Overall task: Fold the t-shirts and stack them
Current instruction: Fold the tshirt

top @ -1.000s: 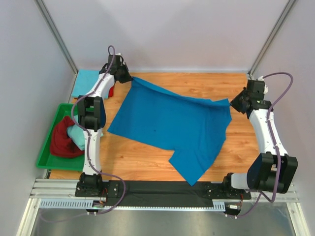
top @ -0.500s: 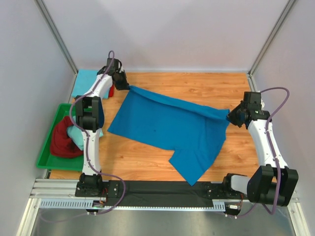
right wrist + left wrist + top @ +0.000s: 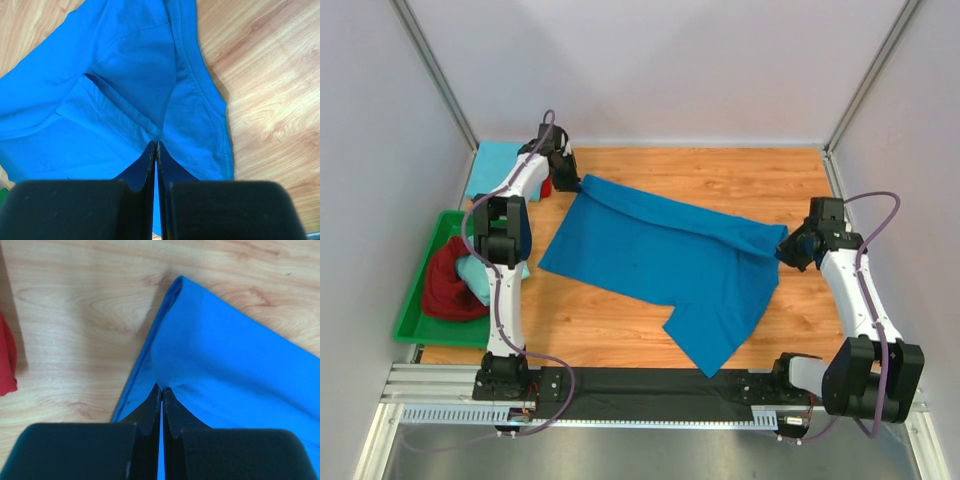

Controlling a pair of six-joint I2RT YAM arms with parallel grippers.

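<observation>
While each pincer grips only a thin pinch of cloth at a far corner, the royal blue t-shirt (image 3: 670,265) could slip free, or bunch unevenly, if the arms pull it taut or travel at unequal pace. The shirt lies spread across the middle of the wooden table (image 3: 720,170), one part trailing toward six o'clock. At ten o'clock, the left pincer (image 3: 161,392) has its jaws pressed together on the shirt's edge. At three o'clock, the right pincer (image 3: 156,145) is likewise clamped on blue fabric.
</observation>
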